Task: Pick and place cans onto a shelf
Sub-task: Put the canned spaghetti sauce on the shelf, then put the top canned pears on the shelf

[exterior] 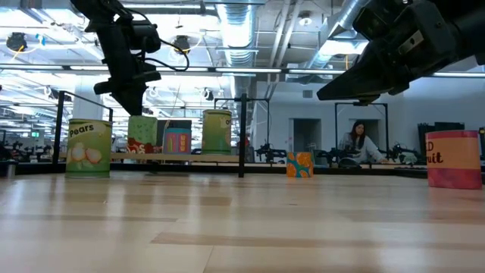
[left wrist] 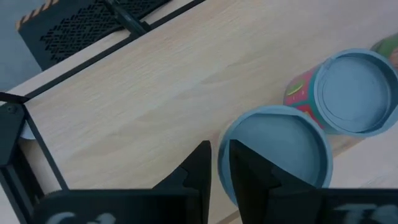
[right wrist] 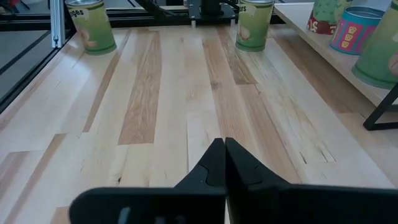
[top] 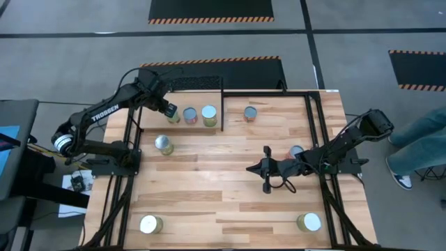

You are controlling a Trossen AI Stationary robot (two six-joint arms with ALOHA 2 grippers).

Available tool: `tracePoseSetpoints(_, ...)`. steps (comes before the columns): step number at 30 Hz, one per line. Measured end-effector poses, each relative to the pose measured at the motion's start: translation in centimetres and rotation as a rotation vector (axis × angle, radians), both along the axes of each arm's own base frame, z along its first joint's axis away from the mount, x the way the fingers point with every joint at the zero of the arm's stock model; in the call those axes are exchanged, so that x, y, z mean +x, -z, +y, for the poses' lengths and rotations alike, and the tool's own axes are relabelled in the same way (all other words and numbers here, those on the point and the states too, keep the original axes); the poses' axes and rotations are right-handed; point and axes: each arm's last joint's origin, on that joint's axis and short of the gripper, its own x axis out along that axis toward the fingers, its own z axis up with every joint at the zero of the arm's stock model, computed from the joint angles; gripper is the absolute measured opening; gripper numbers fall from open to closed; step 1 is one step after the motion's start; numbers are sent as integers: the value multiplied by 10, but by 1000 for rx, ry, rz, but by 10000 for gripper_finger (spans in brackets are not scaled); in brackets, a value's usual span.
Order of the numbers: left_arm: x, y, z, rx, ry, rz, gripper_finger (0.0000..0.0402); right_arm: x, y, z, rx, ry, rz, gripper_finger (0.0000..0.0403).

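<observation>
1. The left gripper is seen slightly spread, just above a can on the shelf, near the tabletop's far left corner.
2. The right gripper is pressed together over mid-tabletop, holding nothing.
3. That can's label is visible; cans stand upright.

My left gripper covers most of one can from above. My right arm hides part of a can near it. My left wrist view crops a third can at its edge.
</observation>
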Motion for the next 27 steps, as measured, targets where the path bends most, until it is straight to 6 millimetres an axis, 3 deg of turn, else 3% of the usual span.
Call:
tracePoseSetpoints(6, -1, -8, 0, 51, 37, 42, 45, 0, 0, 0, -1, 0, 0, 9)
tracePoseSetpoints(12, -5, -42, -13, 155, 99, -15, 26, 0, 0, 0, -2, -1, 0, 9)
tracePoseSetpoints(18, -12, -63, -59, 167, 247, -37, 2, 0, 0, 0, -4, 2, 0, 5)
tracePoseSetpoints(27, -19, -69, -128, 114, 429, -34, 4, 1, -2, -3, -67, 8, -14, 4)
